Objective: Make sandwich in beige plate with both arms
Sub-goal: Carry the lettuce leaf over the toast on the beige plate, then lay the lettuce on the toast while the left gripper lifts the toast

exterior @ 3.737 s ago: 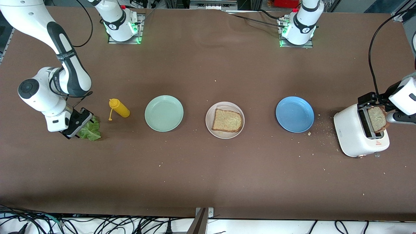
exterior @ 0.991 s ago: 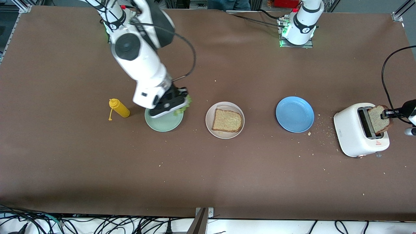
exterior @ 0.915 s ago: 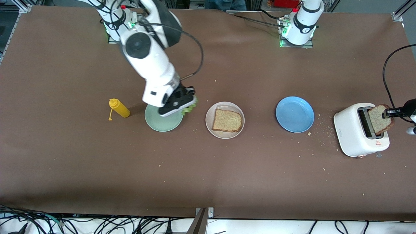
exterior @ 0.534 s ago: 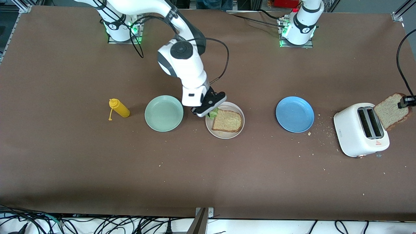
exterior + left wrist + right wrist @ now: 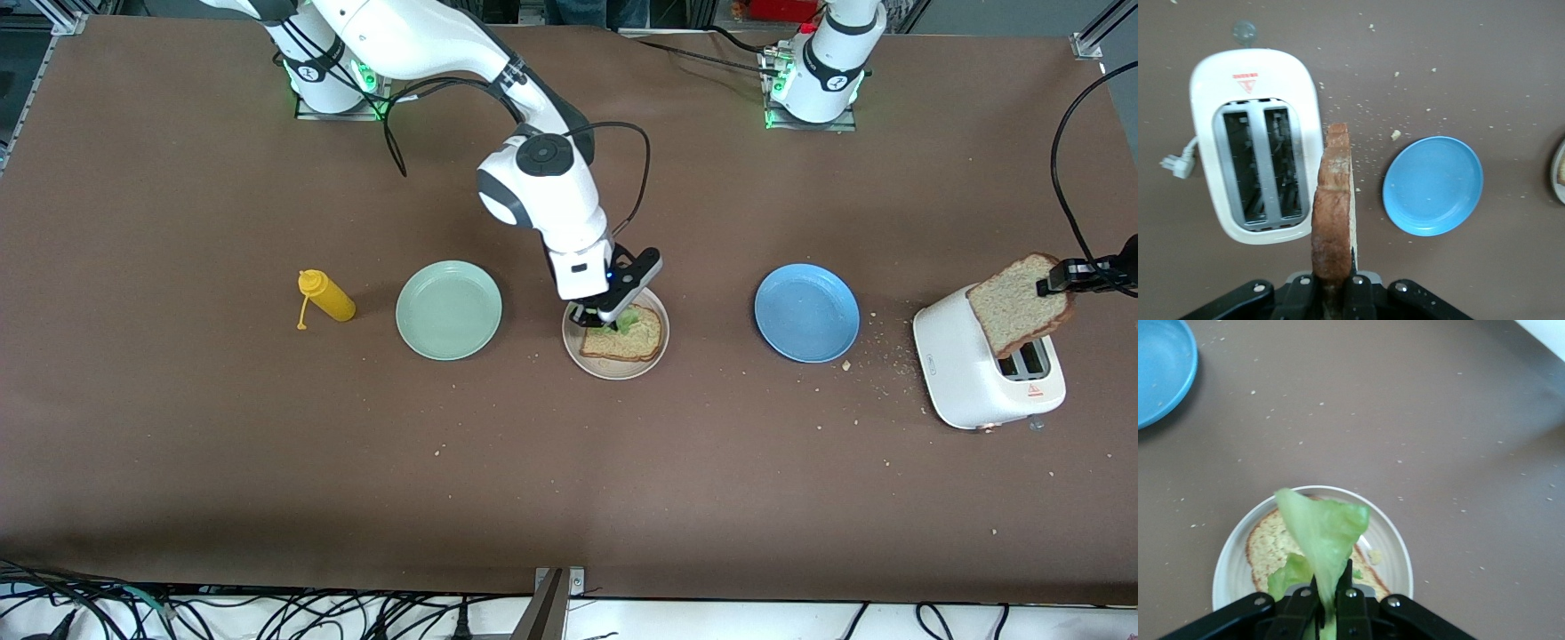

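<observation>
The beige plate (image 5: 658, 353) lies mid-table and carries one brown toast slice (image 5: 633, 342). My right gripper (image 5: 613, 317) hangs low over that slice, shut on a ruffled green lettuce leaf (image 5: 629, 320). In the right wrist view the lettuce (image 5: 1323, 532) droops from the gripper (image 5: 1328, 595) over the toast (image 5: 1265, 545) and the plate (image 5: 1395, 550). My left gripper (image 5: 1054, 284) is shut on a second toast slice (image 5: 1016, 307), held in the air over the white toaster (image 5: 965, 378). The left wrist view shows this slice (image 5: 1333, 213) edge-on in the gripper (image 5: 1333, 291).
A blue plate (image 5: 806, 313) lies between the beige plate and the toaster (image 5: 1295, 87). A mint-green plate (image 5: 449, 310) and a yellow squeeze bottle (image 5: 327, 297) lie toward the right arm's end. Crumbs are scattered around the toaster.
The right arm carried the lettuce from beside the yellow bottle to over the toast on the beige plate. The left arm lifted its slice clear of the toaster slot.
</observation>
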